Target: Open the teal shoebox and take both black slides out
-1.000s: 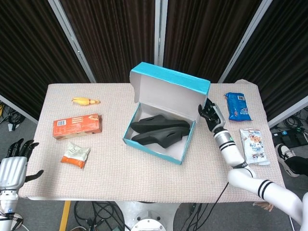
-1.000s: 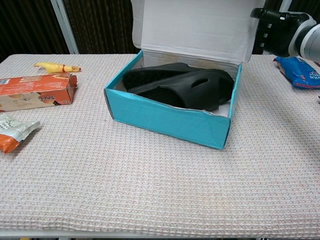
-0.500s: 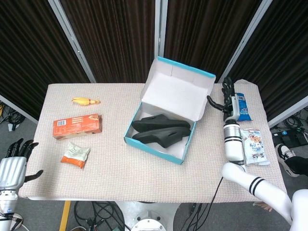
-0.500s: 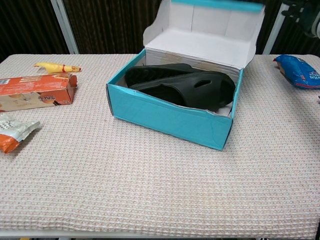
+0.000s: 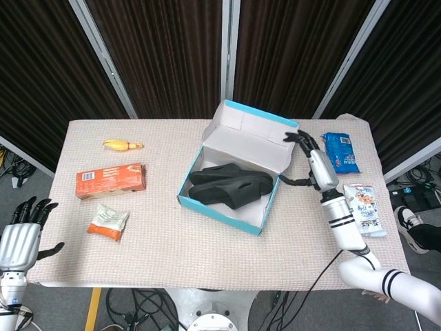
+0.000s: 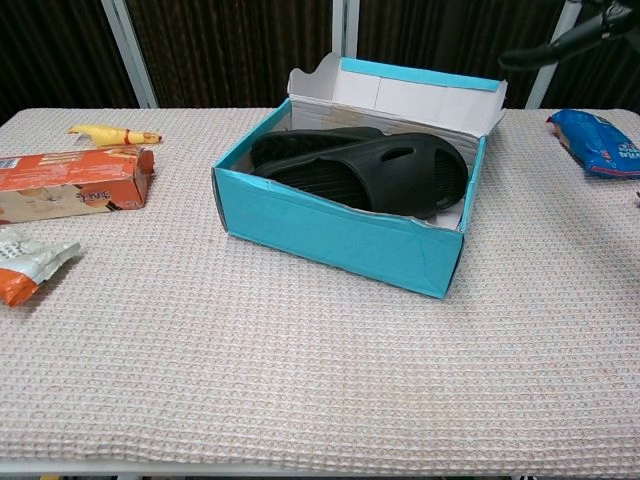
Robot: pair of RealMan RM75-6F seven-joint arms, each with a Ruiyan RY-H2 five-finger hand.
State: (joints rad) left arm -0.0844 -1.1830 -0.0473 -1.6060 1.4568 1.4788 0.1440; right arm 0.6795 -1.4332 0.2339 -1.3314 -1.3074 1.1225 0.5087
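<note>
A teal shoebox (image 5: 222, 207) sits near the middle of a bench (image 5: 172, 241) covered in a pale woven cloth. Its lid (image 5: 251, 136) is folded back on the far side, showing a white inside. Two black slides (image 5: 231, 186) lie in the box, packed so closely that the line between them is hard to make out; in the chest view the nearer slide overlaps the farther one and hides most of it.

The right hand (image 5: 311, 162) hovers just beside the lid's right end, fingers (image 5: 295, 136) spread and holding nothing. From the head view its fingertips seem to reach the lid's corner, but whether they touch it cannot be told. In the chest view only a dark sliver of this hand (image 6: 570, 35) shows at the top right corner, the rest cut off.

The left hand (image 5: 19, 234) hangs off the bench's near left corner, well apart from everything, fingers spread and empty. Its arm is cut off by the bottom edge, and the chest view does not show it.

On the left part of the bench lie a yellow toy (image 5: 122, 145) toward the far edge, an orange carton (image 5: 110, 181) nearer, and a crumpled orange-and-white packet (image 5: 108, 221) nearer still; the chest view cuts off the left ends of the carton and packet. On the right lie a blue snack bag (image 5: 340, 153) and a pale printed packet (image 5: 364, 209); their print is too small to read.
</note>
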